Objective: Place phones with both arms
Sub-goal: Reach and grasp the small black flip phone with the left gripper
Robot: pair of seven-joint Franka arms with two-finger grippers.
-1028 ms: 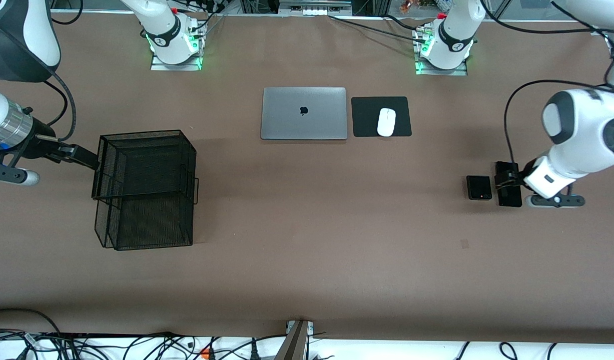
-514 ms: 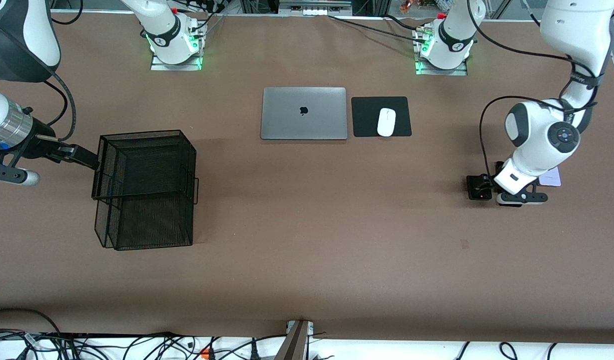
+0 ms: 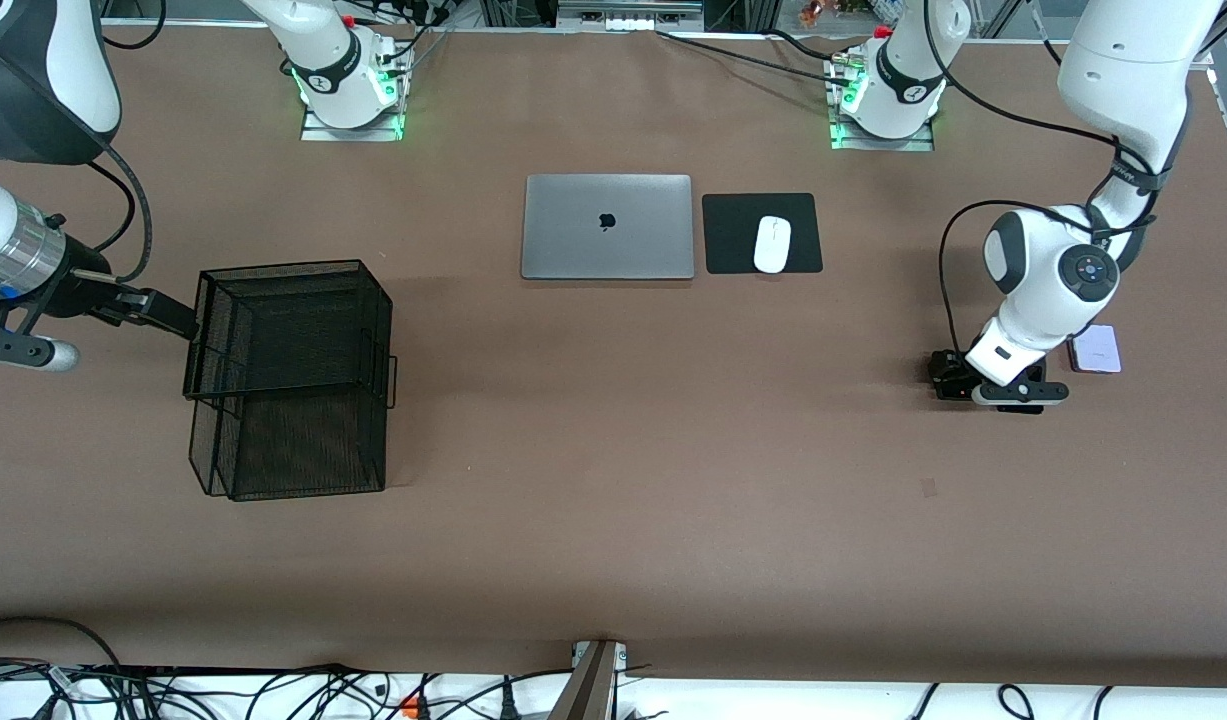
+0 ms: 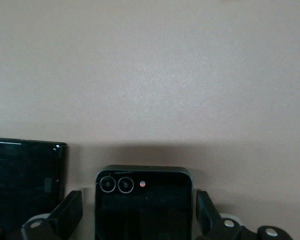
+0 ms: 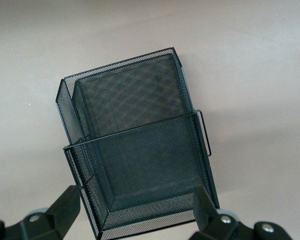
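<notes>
Black and squarish, the small folded phone (image 4: 143, 202) lies flat on the brown tabletop (image 3: 613, 540) near the edge at the left arm's end, and the left end effector (image 3: 948, 378) now sits low over it with its fingers spread wide, one on either side of the phone, gripping nothing yet. A second ago this end effector was over the long slim black slab phone (image 4: 25, 182) lying just beside the folded one; it has since shifted across to the folded phone, which uncovers the small pale lilac-white phone (image 3: 1094, 349) closer to that edge. That suggests the folded phone is the chosen pick, and closing on it looks like the next step.

The right end effector (image 5: 135, 210) waits, open and empty, over the tabletop edge at the right arm's end, facing the black wire-mesh tiered tray (image 3: 288, 375), and has not moved. All three phones are on the tabletop, none placed so far.
</notes>
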